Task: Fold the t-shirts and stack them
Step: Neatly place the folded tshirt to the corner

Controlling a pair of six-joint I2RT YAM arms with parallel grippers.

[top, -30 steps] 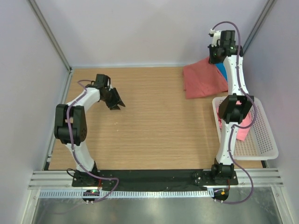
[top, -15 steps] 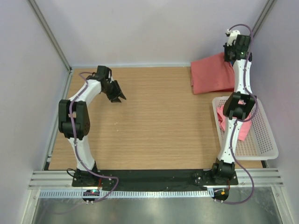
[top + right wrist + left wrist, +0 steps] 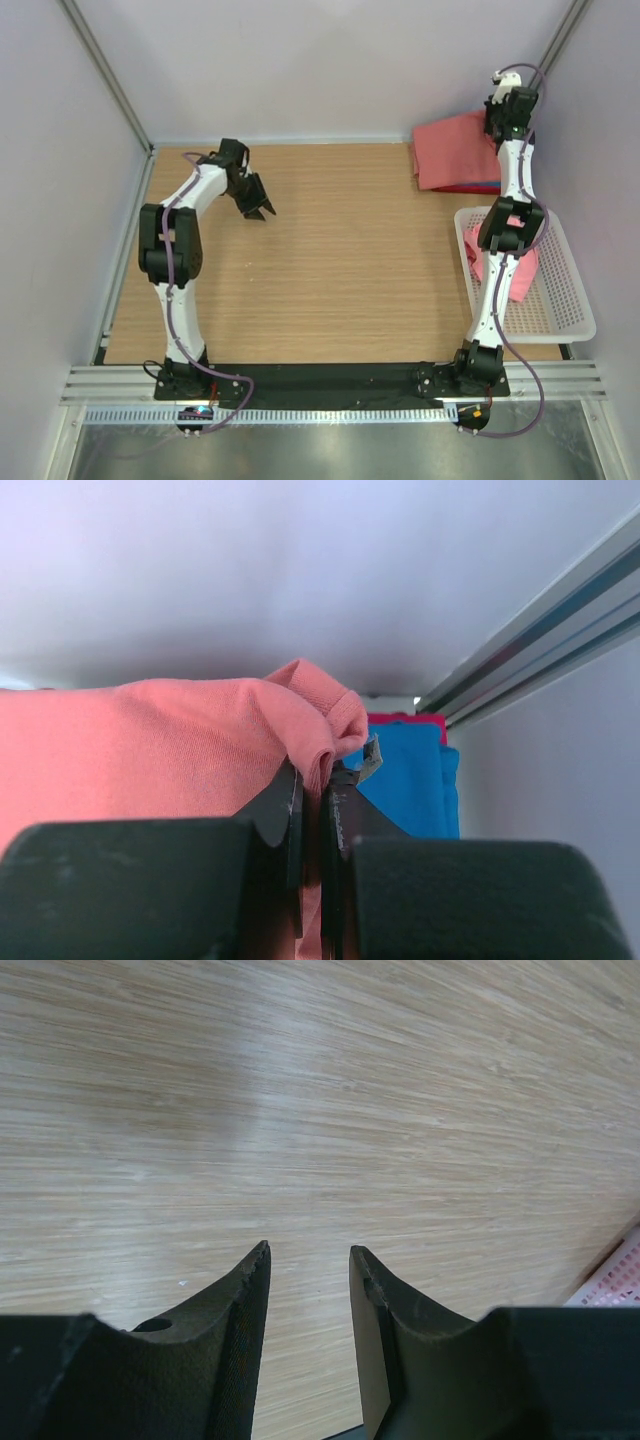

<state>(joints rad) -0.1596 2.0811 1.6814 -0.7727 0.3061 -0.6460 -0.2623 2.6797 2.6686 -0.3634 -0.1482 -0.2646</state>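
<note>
My right gripper [image 3: 497,112] is at the far right corner, shut on a folded salmon-pink t-shirt [image 3: 455,150]. In the right wrist view the pink t-shirt [image 3: 150,750] bunches between my shut fingers [image 3: 318,785]. It hangs over a folded blue t-shirt [image 3: 410,775] lying on a red one [image 3: 405,719]. In the top view a blue and red edge [image 3: 480,187] shows under the pink shirt. My left gripper [image 3: 257,209] is open and empty over bare wood at the far left; it also shows in the left wrist view [image 3: 308,1252].
A white basket [image 3: 560,300] stands at the right edge and holds a pink garment [image 3: 522,275]. Grey walls and metal frame posts close in the far corner beside my right gripper. The wooden table [image 3: 330,270] spreads between the arms.
My right gripper has carried the pink t-shirt right and back, over the blue and red stack in the corner. My left gripper has shifted slightly back and right.
</note>
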